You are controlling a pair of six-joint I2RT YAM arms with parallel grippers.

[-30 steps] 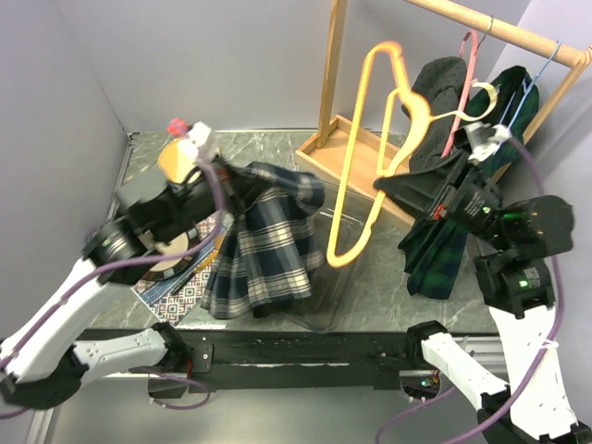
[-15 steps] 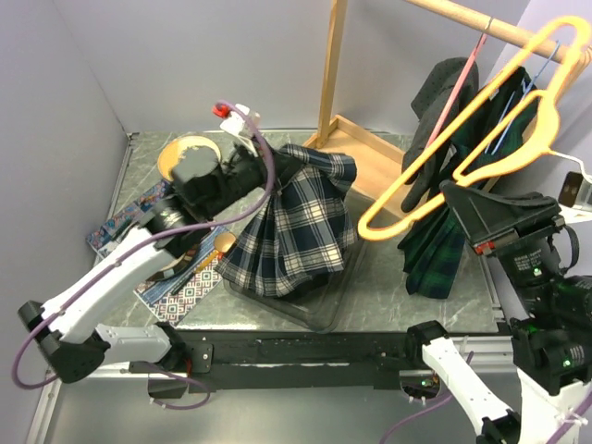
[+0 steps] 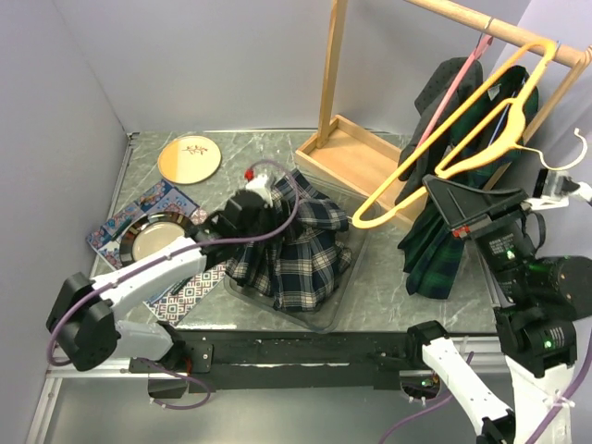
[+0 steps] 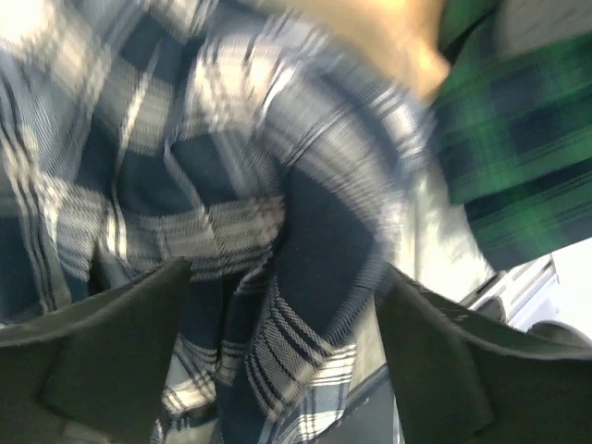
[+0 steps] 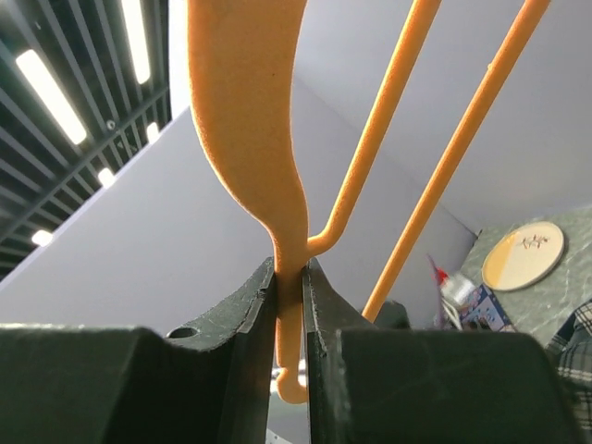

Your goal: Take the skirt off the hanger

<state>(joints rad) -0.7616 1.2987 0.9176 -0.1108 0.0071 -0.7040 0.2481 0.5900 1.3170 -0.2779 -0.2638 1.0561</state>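
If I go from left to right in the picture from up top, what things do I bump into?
Silver plate → checked blue skirt → green skirt. The yellow hanger crosses the green skirt in this picture, so I left it out.

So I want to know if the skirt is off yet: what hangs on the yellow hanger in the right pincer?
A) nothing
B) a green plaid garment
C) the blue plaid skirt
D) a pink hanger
A: the hanger clamped in the right pincer is bare, while the plaid skirt lies heaped in the clear tray on the table.
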